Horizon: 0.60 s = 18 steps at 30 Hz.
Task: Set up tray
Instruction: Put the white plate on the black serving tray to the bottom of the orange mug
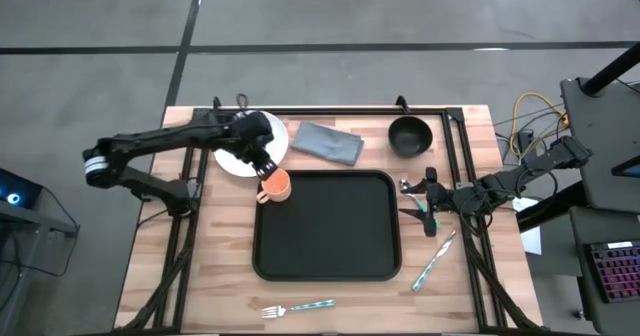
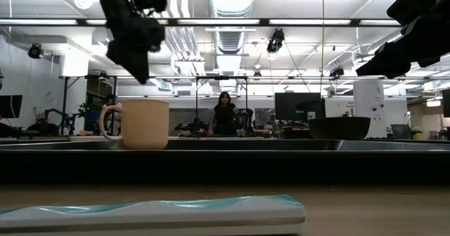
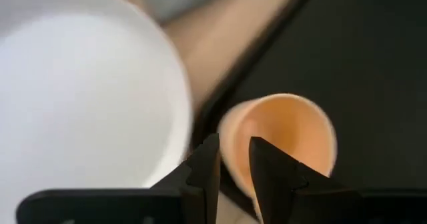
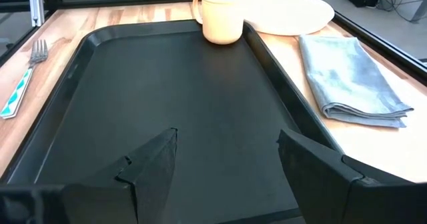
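Note:
The black tray (image 1: 325,226) lies mid-table. A peach mug (image 1: 275,185) stands upright in its far-left corner, close against the rim, also seen as the mug (image 4: 222,15) with its handle turned outward. My left gripper (image 1: 265,164) hovers just above the mug (image 3: 283,141), touching nothing; a narrow gap shows between its fingers (image 3: 208,165). In the low view the left gripper (image 2: 138,60) hangs clear of the mug (image 2: 140,123). My right gripper (image 1: 420,201) waits open at the tray's right edge, looking across the tray (image 4: 173,97).
A white plate (image 1: 240,148) lies beyond the tray's far-left corner, partly under the left arm. A folded grey napkin (image 1: 327,142) and a black bowl (image 1: 410,135) sit along the far side. A fork (image 1: 297,307) lies near the front edge, another utensil (image 1: 434,260) right of the tray.

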### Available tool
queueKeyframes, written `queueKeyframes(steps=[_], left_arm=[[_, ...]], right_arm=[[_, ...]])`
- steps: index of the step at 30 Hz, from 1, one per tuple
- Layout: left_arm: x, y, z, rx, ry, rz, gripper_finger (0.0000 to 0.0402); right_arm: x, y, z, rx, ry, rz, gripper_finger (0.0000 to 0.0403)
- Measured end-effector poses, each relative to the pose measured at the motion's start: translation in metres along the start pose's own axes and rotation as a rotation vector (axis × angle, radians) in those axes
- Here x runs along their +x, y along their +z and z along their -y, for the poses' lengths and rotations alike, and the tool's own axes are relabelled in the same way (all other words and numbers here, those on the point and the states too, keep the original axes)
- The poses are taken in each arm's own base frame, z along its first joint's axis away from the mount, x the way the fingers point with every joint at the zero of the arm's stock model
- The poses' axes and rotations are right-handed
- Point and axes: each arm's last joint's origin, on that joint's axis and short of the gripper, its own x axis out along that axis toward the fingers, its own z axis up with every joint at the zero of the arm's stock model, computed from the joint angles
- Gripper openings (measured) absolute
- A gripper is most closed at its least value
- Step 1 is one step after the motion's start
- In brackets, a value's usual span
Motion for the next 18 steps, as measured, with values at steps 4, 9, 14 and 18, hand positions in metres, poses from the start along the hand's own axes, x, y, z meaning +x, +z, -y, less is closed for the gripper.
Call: queueKeyframes(steps=[4,9,14,18], left_arm=[[-0.013,-0.017,-0.005,0.006,0.044,-0.052,0.0062],[-0.008,-0.036,-0.006,0.042,0.071,-0.151,0.0062],[0.001,-0.046,-0.009,0.114,0.077,-0.184,0.0062],[0.009,-0.053,-0.012,0.216,0.074,-0.221,0.0062]], right_arm=[[0.0,0.0,0.0,-0.001,-0.001,-0.001,0.0249],[0.0,0.0,0.0,-0.012,-0.001,-0.003,0.0249],[0.0,-0.001,0.0,-0.017,-0.003,-0.01,0.0249],[0.0,-0.001,0.0,-0.002,-0.001,-0.015,0.0249]])
